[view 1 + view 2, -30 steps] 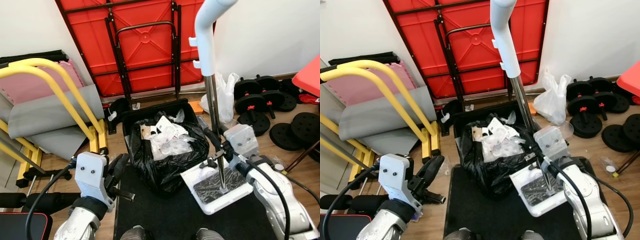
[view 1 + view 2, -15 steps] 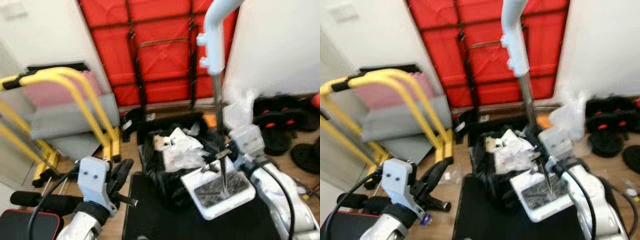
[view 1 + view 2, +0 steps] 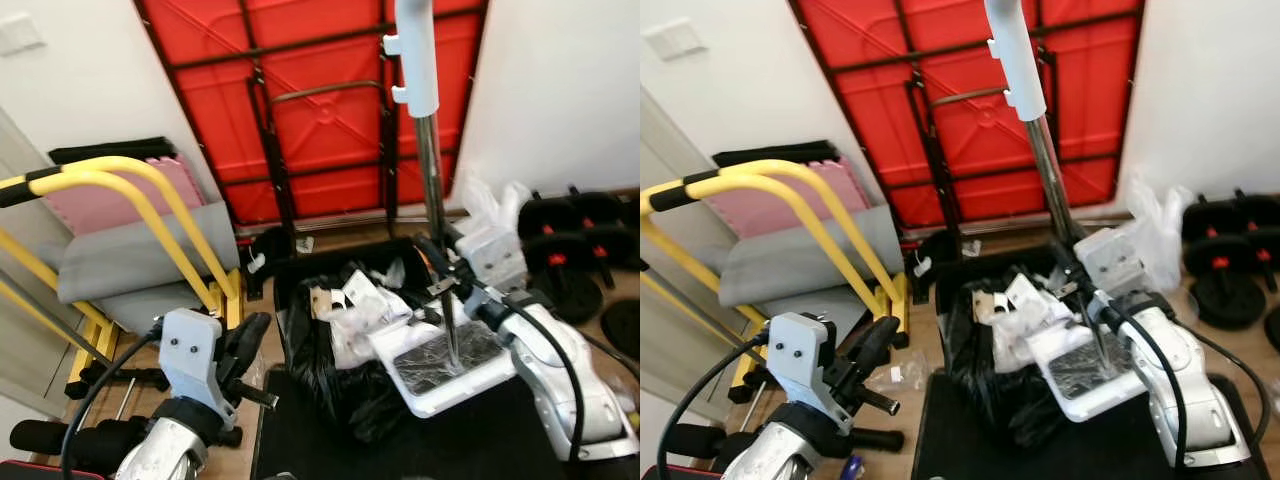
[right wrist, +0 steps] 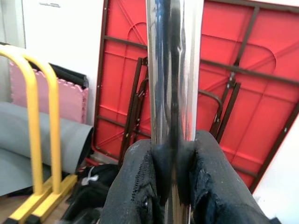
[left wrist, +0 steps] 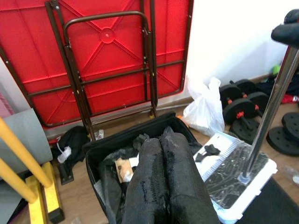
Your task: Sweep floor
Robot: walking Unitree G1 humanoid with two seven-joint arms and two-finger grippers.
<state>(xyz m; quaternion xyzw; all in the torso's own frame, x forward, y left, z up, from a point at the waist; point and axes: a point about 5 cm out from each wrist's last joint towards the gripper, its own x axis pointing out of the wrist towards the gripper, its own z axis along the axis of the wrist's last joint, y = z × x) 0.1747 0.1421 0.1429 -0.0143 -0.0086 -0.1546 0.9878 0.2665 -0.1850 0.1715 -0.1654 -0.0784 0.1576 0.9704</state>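
Observation:
My right gripper (image 3: 441,276) is shut on the metal pole (image 4: 170,70) of a white long-handled dustpan (image 3: 440,365). The pan holds dark debris and hangs at the right edge of the black trash bag (image 3: 340,385). White rubbish (image 3: 355,305) lies in the bag's open top. The pole's white upper handle (image 3: 415,55) rises in front of the red table. My left gripper (image 3: 250,335) is shut on nothing, low to the left of the bag, its fingers (image 5: 161,154) pointing toward it.
A folded red table (image 3: 310,100) leans on the wall behind the bag. A yellow frame (image 3: 150,200) with a grey mat roll (image 3: 130,250) stands to the left. A white plastic bag (image 3: 490,205) and dumbbells (image 3: 575,240) lie to the right. A black floor mat (image 3: 470,440) is underfoot.
The whole view has shifted and tilted up as the camera moved. The dustpan in my right gripper now sits closer against the bag's open top. The left gripper stays shut.

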